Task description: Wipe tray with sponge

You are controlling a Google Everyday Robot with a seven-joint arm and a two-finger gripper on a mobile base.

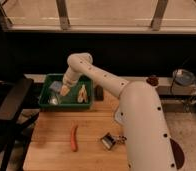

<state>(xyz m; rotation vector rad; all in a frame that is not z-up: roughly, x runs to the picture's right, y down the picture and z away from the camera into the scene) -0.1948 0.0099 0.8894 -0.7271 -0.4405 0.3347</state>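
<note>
The white, smooth-shelled arm reaches down over the left part of the tray (66, 106), a shallow rectangular green plastic bin with a raised rim on the far left of the wooden surface (51, 145). The end effector (65, 90) is well above its floor, at the small blue-grey sponge (55, 87). It holds the sponge, but I cannot tell how wide the end effector stands. A pale yellow elongated item (82, 94) lies in the tray's right half. A slim orange stick (74, 137) lies nearer on the wood.

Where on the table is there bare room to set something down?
Bare tabletop lies left of the orange stick, and between it and the front rim of the tray. The tray is crowded: gripper and sponge over it, yellow item inside.
</note>
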